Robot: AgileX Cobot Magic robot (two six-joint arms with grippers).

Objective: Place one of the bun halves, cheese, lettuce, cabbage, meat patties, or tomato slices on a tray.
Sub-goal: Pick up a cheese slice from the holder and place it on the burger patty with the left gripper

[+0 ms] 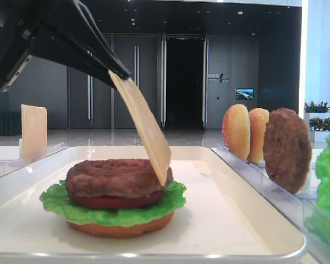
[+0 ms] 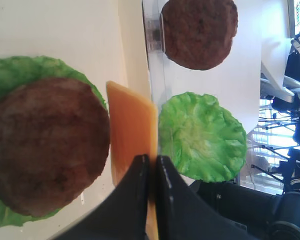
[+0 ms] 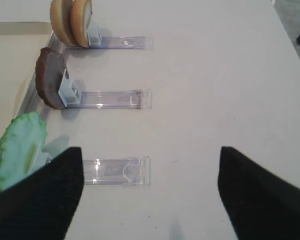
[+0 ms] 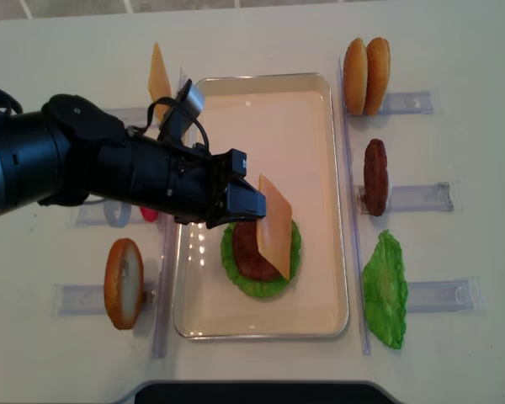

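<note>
- Your left end effector (image 4: 251, 200) is pinched shut on the top edge of the cheese (image 4: 275, 227); the wrist view shows both black fingers (image 2: 135, 200) clamped on the slice.
- The cheese hangs tilted, its low corner just at the right edge of the meat patty (image 1: 116, 177). You cannot tell if it touches.
- On the tray (image 4: 311, 126) you have 1 stack: flat bun bottom (image 1: 121, 226), lettuce (image 1: 60, 202), tomato slice (image 1: 113, 201), patty on top.
- Your right end effector (image 3: 150, 200) hangs over bare bench (image 3: 215, 75); its 2 dark fingers (image 3: 40, 200) stand wide apart, holding nothing.
- Racks right of the tray: 2 bun halves (image 4: 366, 76), 1 spare patty (image 4: 375, 175), 1 spare lettuce leaf (image 4: 385, 290).
- Left of the tray: a second cheese slice (image 4: 158, 80) upright in its rack, 1 bun half (image 4: 123, 284) nearer the front.
</note>
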